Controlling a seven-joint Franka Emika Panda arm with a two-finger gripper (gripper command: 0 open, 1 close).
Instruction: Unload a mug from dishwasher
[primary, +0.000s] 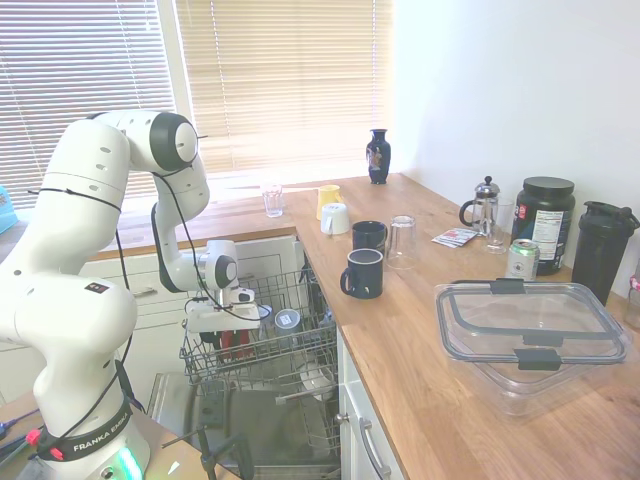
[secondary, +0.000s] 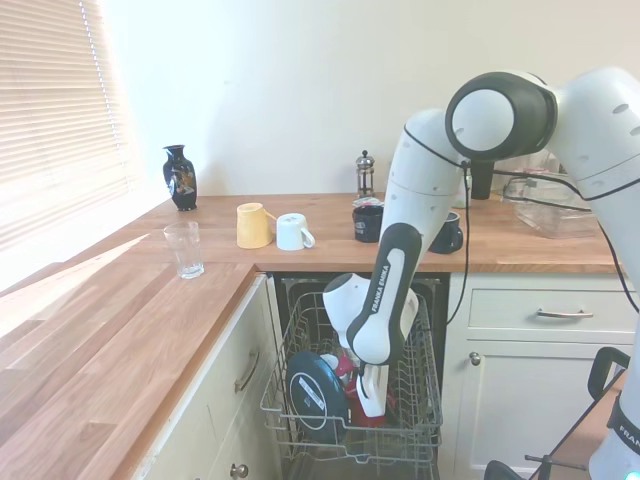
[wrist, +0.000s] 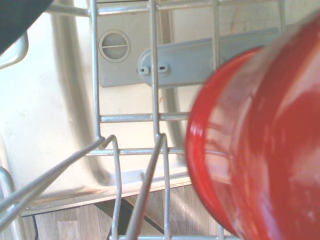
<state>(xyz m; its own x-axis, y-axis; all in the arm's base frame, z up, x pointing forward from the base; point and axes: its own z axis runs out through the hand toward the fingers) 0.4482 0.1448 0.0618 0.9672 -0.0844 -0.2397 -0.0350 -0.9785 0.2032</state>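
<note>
While sitting low in the wire rack (secondary: 300, 400) of the dishwasher (primary: 262, 420), shows as a glossy red mug (secondary: 368, 408) tucked right under the gripper (secondary: 370, 402). Seen close in the wrist view (wrist: 260, 145): a red cylinder standing upside down, long axis running steeply up from the rack wires, circular rim facing the grey spray arm (wrist: 200, 57) and the round fitting (wrist: 114, 46) on the tub floor below. Handle not visible in any view.

From the first exterior view, only slivers of red (primary: 232, 343) behind the white gripper (primary: 228, 335), among the rack tines; orientation unreadable there. From the second exterior view, a bit more red beside a large dark round lid (secondary: 318, 392) standing on edge in the same rack. Wrist view alone gives the rim and the mug's lean; exterior views alone give the countertop (primary: 420, 330), with two dark blue mugs (primary: 362, 273), a pale white cup (primary: 334, 218) upside down, a yellow cup (secondary: 252, 225) and a clear glass (secondary: 184, 249).

Arm bent sharply at the elbow, forearm dropping steeply into the rack, wrist pointing down. Fingers down around the mug, but whether clamped on it or apart cannot be told from these views.
</note>
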